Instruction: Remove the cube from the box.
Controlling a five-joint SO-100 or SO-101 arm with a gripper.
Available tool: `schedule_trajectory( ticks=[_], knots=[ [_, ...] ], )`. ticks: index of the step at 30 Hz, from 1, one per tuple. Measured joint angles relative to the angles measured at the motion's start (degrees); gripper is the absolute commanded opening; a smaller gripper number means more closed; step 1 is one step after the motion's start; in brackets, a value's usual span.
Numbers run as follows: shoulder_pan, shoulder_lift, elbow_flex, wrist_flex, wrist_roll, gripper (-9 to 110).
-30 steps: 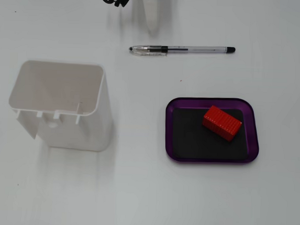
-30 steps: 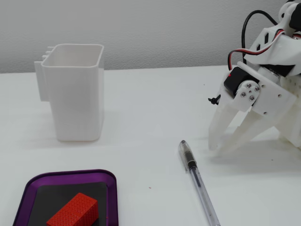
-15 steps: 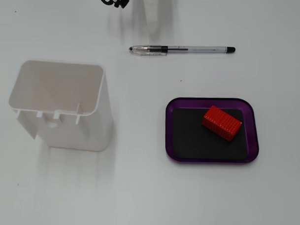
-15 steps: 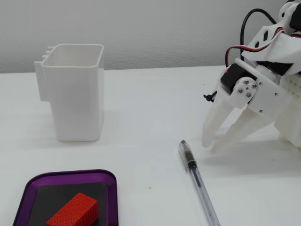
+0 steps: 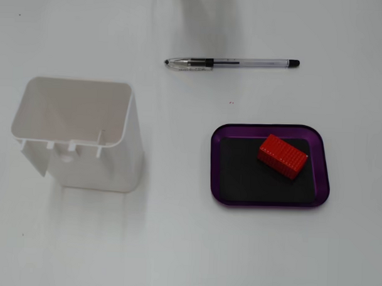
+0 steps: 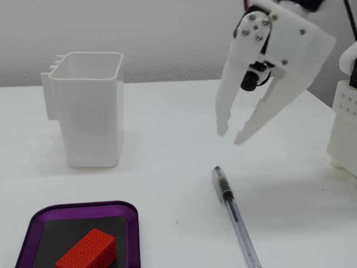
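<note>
White tabletop (image 5: 175, 243) carries a shallow purple translucent tray (image 5: 216, 181) with a small ribbed red block (image 5: 283, 156) lying in its upper right corner in a fixed view. My white two-finger gripper (image 6: 230, 134) hangs above the surface, fingers slightly apart and empty, over a clear ballpoint pen (image 6: 234, 215); a tall white plastic container (image 6: 89, 117) stands well apart.

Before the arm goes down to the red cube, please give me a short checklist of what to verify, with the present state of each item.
1. The cube lies inside the purple tray: ok.
2. Nothing covers the cube from above: ok.
3. The gripper is open, fingers apart: ok.
4. The gripper holds nothing: ok.
5. The gripper is above the cube: not ok; it hangs raised near the pen, far from the tray.
6. The white container is out of the way: ok; it stands apart from the tray.
</note>
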Motion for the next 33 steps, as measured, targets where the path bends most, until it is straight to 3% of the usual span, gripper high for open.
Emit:
schedule_trajectory(
  ticks=[7, 18, 23, 33],
  knots=[
    [-4.22, -38.67, -40.08, 18.19, 6.33, 31],
    [-11.16, -75.32, -93.52, 26.72, 11.6, 32],
    [-10.46, -84.46, -103.36, 27.16, 13.54, 32],
    [-8.26, -87.71, -104.06, 27.25, 13.89, 27]
  ],
)
